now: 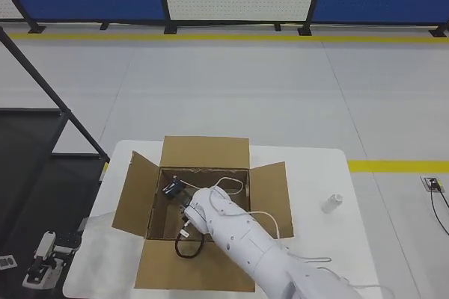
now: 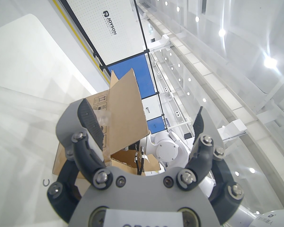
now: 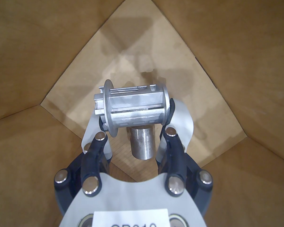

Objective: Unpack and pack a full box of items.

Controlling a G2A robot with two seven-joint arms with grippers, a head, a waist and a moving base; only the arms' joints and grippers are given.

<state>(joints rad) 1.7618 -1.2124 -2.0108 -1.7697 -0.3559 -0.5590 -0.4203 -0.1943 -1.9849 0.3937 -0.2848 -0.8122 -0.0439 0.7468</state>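
Right gripper (image 3: 135, 116) fingers (image 3: 183, 116) pinched in a grasp, left gripper (image 2: 142, 121) fingers (image 2: 90, 121) spread.

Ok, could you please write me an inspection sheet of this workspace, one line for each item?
Surface: white table, carrying the box.
Job's things: cardboard box open, four flaps spread out; metal flanged part held inside it; a smooth metal cylinder lies under that part, cannot tell whether joined to it.
Clutter: small white item lying on the table beside the box, apart from it.
End effectors: right end effector shut on the metal flanged part, inside the box; left end effector open, holding nothing, outside the box.
Cables: white cables along the right arm; floor cable beyond the table.
Surroundings: blue panels, yellow floor line, black frame beside the table.
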